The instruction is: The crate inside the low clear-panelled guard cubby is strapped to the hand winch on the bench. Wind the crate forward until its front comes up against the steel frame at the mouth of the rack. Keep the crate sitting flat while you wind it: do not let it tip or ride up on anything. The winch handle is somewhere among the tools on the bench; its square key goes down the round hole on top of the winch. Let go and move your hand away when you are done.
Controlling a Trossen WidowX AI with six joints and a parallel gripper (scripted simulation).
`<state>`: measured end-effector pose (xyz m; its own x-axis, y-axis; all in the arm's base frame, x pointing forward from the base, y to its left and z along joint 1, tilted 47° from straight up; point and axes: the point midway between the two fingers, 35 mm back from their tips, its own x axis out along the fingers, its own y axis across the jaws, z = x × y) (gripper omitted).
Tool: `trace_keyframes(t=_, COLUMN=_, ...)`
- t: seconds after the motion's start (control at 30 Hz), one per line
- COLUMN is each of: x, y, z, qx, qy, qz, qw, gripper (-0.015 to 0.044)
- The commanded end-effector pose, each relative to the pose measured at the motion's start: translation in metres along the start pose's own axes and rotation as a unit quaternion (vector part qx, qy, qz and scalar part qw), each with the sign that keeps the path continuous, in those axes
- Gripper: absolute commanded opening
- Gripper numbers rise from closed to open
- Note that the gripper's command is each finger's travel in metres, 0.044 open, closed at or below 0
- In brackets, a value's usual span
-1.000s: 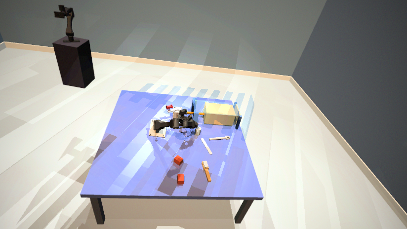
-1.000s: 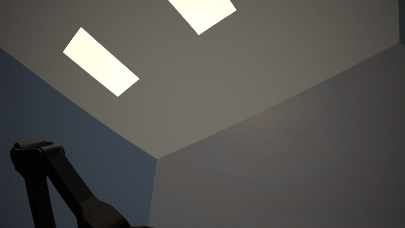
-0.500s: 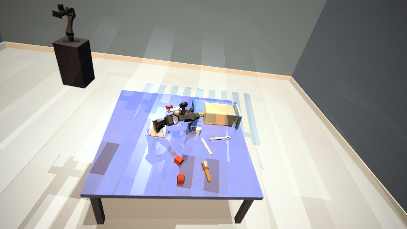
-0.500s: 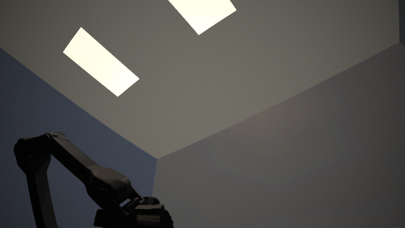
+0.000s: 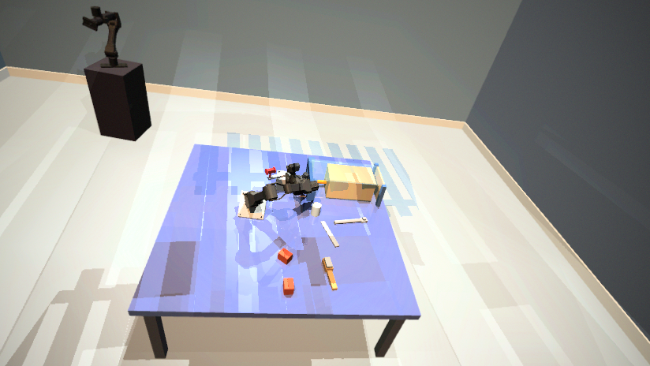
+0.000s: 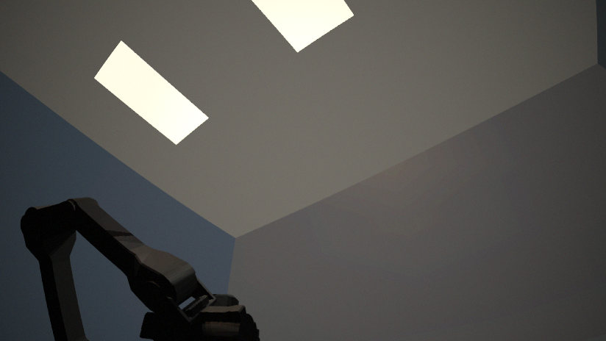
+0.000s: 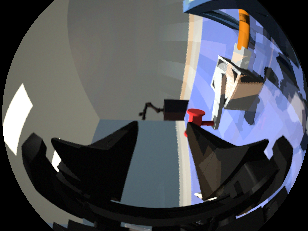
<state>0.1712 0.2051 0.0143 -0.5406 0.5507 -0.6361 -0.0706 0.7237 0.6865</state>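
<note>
The crate (image 5: 349, 182) sits flat in the clear-panelled cubby, with a gap between its front and the blue steel frame (image 5: 312, 163) (image 7: 212, 7) at the mouth. An orange strap (image 5: 321, 181) (image 7: 243, 31) runs through the frame to the winch (image 7: 244, 90), which the arm mostly hides in the top view. The pale winch handle (image 7: 218, 94) stands at the winch, its arm reaching out to a red knob (image 5: 270, 170) (image 7: 196, 117). Whether its key is seated is hidden. My gripper (image 7: 162, 126) is open and empty; the knob shows beyond its right fingertip, not between the fingers.
On the bench (image 5: 181, 272), a white cylinder (image 5: 315, 209) stands beside the arm. A wrench (image 5: 350, 221), a pale flat bar (image 5: 330, 233), an orange-handled tool (image 5: 330, 273) and two red blocks (image 5: 285, 255) (image 5: 289, 286) lie nearer the front. Blue posts (image 5: 381, 195) stand at the cubby's far end.
</note>
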Motion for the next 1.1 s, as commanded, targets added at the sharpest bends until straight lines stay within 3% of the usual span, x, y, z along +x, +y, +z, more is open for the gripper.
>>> trace_keyframes(t=0.0, x=0.000, y=0.000, z=0.000, qx=-0.002, qy=0.000, qz=0.000, qw=1.000, gripper=0.0240)
trace_keyframes(t=0.3, x=0.000, y=0.000, z=0.000, qx=-0.002, qy=0.000, qz=0.000, qw=1.000, gripper=0.0240)
trace_keyframes(t=0.33, x=0.000, y=0.000, z=0.000, qx=0.000, qy=0.000, qz=0.000, qw=1.000, gripper=0.0266)
trace_keyframes(t=0.4, x=0.004, y=-0.002, z=-0.001, qx=0.008, qy=0.012, qz=-0.025, qw=1.000, gripper=0.0214)
trace_keyframes(t=0.5, x=0.014, y=-0.011, z=-0.006, qx=0.036, qy=0.050, qz=-0.126, qw=0.990, gripper=0.0135)
trace_keyframes(t=0.67, x=0.019, y=-0.025, z=-0.014, qx=0.066, qy=0.089, qz=-0.399, qw=0.910, gripper=0.0004)
trace_keyframes(t=0.83, x=0.005, y=-0.010, z=-0.006, qx=0.022, qy=0.031, qz=-0.648, qw=0.761, gripper=0.0000)
trace_keyframes(t=0.9, x=0.001, y=0.001, z=-0.001, qx=-0.002, qy=0.002, qz=-0.699, qw=0.715, gripper=0.0000)
trace_keyframes(t=1.07, x=0.003, y=-0.002, z=-0.002, qx=-0.007, qy=0.000, qz=-0.705, qw=0.709, gripper=0.0000)
